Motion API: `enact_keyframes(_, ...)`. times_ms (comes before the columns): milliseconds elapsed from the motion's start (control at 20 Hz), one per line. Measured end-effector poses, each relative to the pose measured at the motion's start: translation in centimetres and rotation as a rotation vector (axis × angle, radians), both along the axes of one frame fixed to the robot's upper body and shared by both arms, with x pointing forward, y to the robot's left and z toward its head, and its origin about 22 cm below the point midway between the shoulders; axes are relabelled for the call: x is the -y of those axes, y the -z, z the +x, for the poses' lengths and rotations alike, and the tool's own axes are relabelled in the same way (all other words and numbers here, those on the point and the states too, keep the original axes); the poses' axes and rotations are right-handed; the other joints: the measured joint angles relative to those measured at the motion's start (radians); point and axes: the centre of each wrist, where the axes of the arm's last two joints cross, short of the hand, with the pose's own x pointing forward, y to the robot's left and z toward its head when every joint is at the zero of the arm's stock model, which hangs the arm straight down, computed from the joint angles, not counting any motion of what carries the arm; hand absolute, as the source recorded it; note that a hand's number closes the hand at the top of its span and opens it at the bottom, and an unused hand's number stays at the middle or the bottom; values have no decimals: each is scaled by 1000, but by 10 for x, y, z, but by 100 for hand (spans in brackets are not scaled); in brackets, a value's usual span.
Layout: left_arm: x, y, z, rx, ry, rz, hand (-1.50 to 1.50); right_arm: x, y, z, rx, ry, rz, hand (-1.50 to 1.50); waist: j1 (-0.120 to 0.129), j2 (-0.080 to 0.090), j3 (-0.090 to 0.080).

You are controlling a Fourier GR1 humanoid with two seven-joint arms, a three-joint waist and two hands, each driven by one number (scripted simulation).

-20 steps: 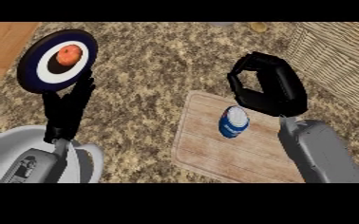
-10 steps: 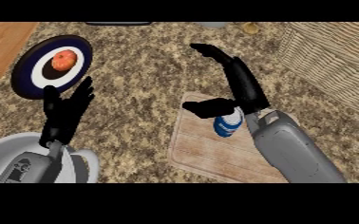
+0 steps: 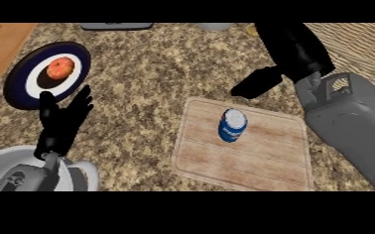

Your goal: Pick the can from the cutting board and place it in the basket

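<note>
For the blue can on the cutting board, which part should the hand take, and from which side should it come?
Probably the can's round side wall at mid-height, thumb opposite fingers. It stands upright, alone on the cutting board, so its sides are free. The right hand hovers open beyond it, so coming down from the far right side seems shortest.

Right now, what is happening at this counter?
A robot works at a kitchen counter. A blue and white can stands upright on a wooden cutting board, and nothing holds it. The right hand is above and behind the board, fingers open, not touching the can. The left hand rests open at the lower left. A plate with a round red fruit sits at the far left. A woven basket shows at the right edge.
</note>
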Motion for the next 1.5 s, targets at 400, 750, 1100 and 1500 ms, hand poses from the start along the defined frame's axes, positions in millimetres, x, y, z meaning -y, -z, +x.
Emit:
enact_keyframes(400, -3, -1, -4, 6, -2, -15, 0, 7, -62, -14, -231, -26, -240, -150, -8, 6, 1)
enact_keyframes(750, -3, -1, -7, 29, -3, -15, 0, 25, -98, -22, -309, -88, -282, -150, -10, 12, 4)
enact_keyframes(1100, -4, -2, -9, 36, 10, -20, 0, 26, -101, -32, -357, -114, -284, -150, -3, 18, 6)
enact_keyframes(1500, 1, -1, -17, 48, 33, -24, 0, 16, -70, -39, -385, -115, -275, -150, 7, 23, 11)
